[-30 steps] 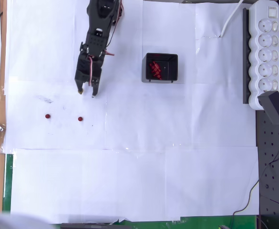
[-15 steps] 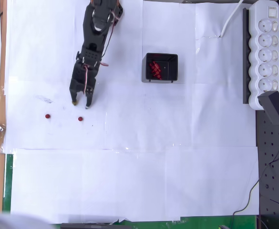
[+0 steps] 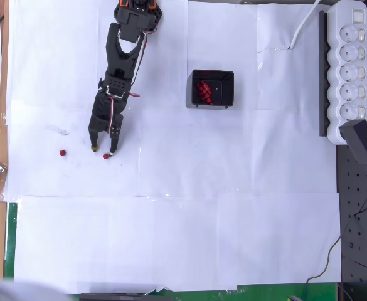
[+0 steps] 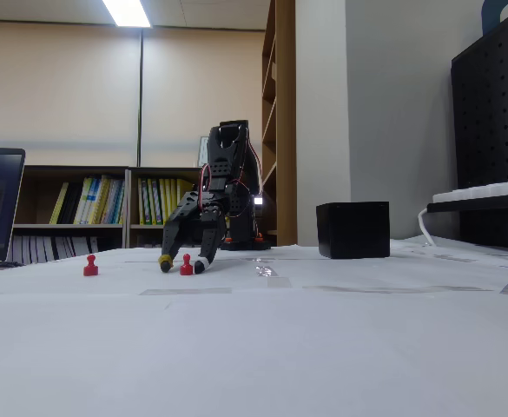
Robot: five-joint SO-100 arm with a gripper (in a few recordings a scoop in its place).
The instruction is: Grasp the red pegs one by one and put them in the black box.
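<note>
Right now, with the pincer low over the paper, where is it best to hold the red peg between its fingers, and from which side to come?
Best grip the red peg at its narrow neck under the round head, coming straight down. It stands upright on the paper, and the open pincer already straddles it, one finger on each side. The other peg stands apart, so it should not interfere.

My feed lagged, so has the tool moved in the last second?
Yes. In the overhead view the tool has come down-picture, away from the small square black plastic box, and now straddles a tiny dark-red peg on the white paper.
</note>
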